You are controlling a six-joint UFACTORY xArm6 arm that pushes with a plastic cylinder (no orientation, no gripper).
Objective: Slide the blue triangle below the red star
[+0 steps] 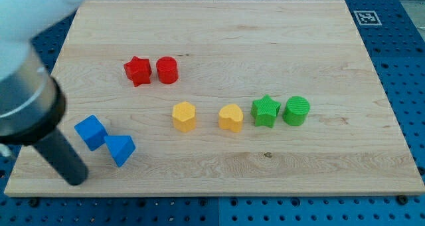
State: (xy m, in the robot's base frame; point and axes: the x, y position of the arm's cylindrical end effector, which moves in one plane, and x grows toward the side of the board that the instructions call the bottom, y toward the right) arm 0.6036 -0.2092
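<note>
— Where is your tool right now?

— My tip (77, 180) sits near the desk's (219, 26) lower left corner. The tool is a plain rod, so it grips nothing and touches no block.

— And the blue triangle?

— The blue triangle (121, 149) lies just to the view's right of my tip and a little above it, close but apart. Touching its upper left side is a blue cube (91, 131), which sits above my tip.

— Where's the red star?

— The red star (137, 71) is well above the triangle, toward the view's top, with a red cylinder (167, 70) just off its right side. The wood between triangle and star looks bare.

— Anything else around?

— To the view's right, across the middle, runs a row: a yellow hexagon-like block (184, 116), then a yellow block (231, 117) whose shape I cannot quite make out, then a green star (264, 111) just beside a green cylinder (296, 111).
</note>
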